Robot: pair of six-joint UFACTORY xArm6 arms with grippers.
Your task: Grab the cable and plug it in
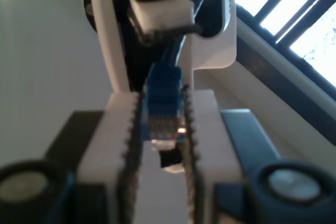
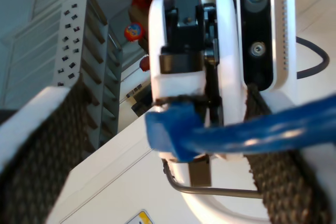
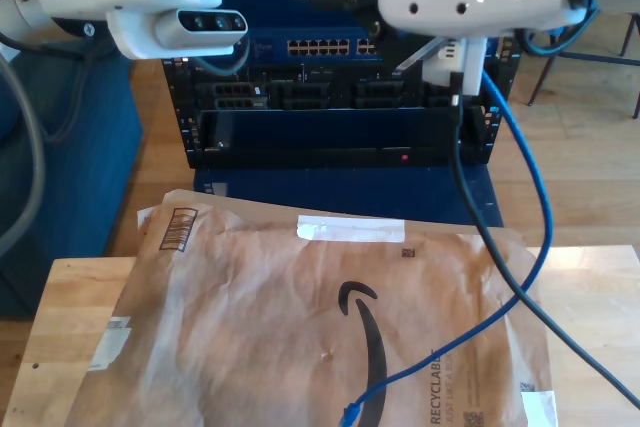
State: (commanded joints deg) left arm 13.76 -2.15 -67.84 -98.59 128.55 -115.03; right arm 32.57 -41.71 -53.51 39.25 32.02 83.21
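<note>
My first claw (image 1: 161, 129) pinches the cable (image 1: 163, 90) by its blue plug, the toothed pads pressed against both sides and the gold contacts showing between them. My second claw (image 2: 173, 145) has its textured pads (image 2: 37, 161) spread wide apart, with the cable (image 2: 236, 135) running between them; I cannot tell whether it touches either pad. In the exterior view the cable (image 3: 530, 187) hangs down from an arm at the top right, then curves left across a brown paper mailer (image 3: 300, 327), where its free plug (image 3: 350, 412) lies near the lower edge. The mailer covers a wooden worktop (image 3: 70, 297). Behind stands a dark rack (image 3: 340, 107) with a row of ports (image 3: 320, 47). A thicker black cable (image 3: 480, 227) runs beside the blue one.
</note>
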